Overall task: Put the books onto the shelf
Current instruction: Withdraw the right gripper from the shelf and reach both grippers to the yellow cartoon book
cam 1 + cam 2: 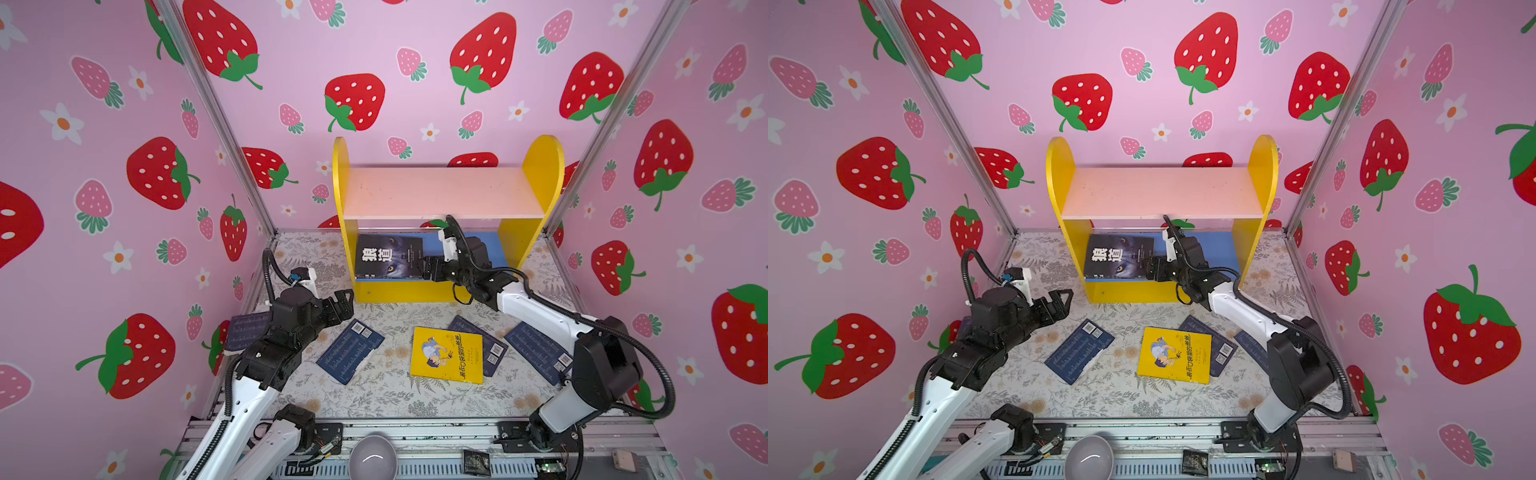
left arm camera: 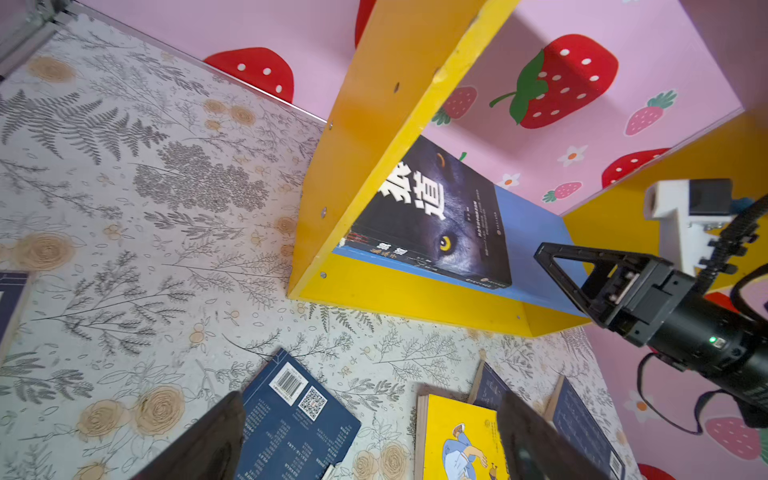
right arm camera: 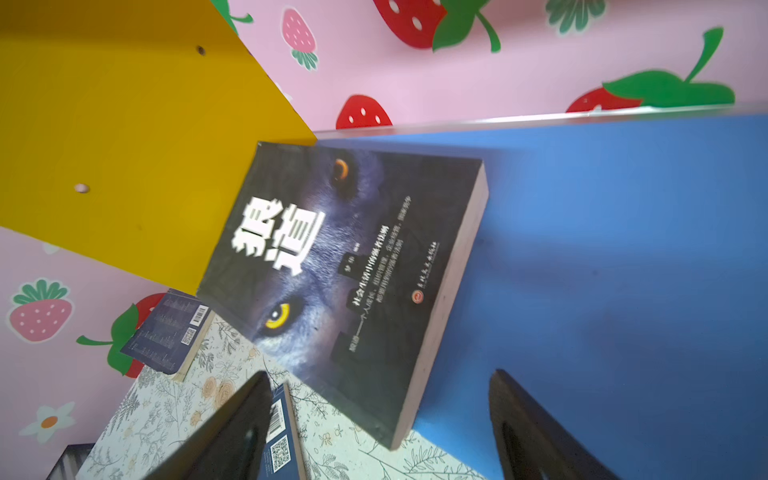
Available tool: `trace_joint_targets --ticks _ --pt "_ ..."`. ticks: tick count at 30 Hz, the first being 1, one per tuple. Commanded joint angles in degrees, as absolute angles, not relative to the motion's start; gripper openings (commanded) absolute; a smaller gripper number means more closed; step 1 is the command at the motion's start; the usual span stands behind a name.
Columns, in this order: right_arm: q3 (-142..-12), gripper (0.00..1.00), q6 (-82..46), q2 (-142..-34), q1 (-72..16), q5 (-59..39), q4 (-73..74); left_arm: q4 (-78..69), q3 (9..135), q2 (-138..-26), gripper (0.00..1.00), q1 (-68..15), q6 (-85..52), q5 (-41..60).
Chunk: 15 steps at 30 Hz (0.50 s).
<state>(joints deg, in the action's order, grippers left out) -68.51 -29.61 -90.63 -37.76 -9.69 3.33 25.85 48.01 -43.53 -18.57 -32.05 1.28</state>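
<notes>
Inside the strawberry-papered cell, in both top views, the right gripper (image 1: 428, 268) reaches beneath the pink upper board (image 1: 440, 191) of the shelf (image 1: 544, 166). Its jaws are spread, just beside a wolf-cover book (image 1: 388, 255) that lies flat on the blue lower board (image 1: 1221, 249). The book is tucked toward the yellow side nearer the left arm, likely to leave room for more. The upper board is bare. The left gripper (image 1: 343, 301) hovers wide and empty near the shelf's front corner, apparently awaiting its turn. On the floral mat (image 1: 386, 399) a yellow cartoon book (image 1: 446, 353) overlaps one navy book (image 1: 496, 351). Other navy books lie beside it and partly under each arm.

From the left wrist, the left gripper's fingers (image 2: 216, 436) stand far apart with nothing between them. A navy book and the yellow one lie on the mat beyond. The wolf-cover book (image 2: 440, 220) sits in the shelf's corner, clear of the right gripper (image 2: 582, 282).

From the right wrist, the spread fingers (image 3: 532, 424) frame the wolf-cover book (image 3: 340, 257). One of its edges lies against the yellow side, and its near corner seems to reach the front edge of the blue lower board. The rest of that board is bare, so most of the shelving looks yet to come.
</notes>
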Motion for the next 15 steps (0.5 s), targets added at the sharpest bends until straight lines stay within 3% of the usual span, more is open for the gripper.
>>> trace_joint_targets --ticks 1,4,10,15 --pt "-66.1 0.83 -24.5 -85.6 -38.0 -12.4 0.1 20.1 45.2 -44.9 0.96 -18.5 -31.7 11.6" --pt "-61.1 0.82 -25.8 -80.8 -37.9 -10.7 -4.6 14.3 41.4 -48.5 0.96 -21.4 -34.1 16.3" --pt "-47.6 0.83 -32.7 -69.3 -37.9 -4.2 -9.4 11.1 42.1 -62.4 0.96 -35.2 -34.0 13.1" --pt "-38.3 0.83 -36.9 -62.0 -36.1 -0.8 -14.6 0.8 40.5 -73.3 0.96 -41.2 -38.1 15.8"
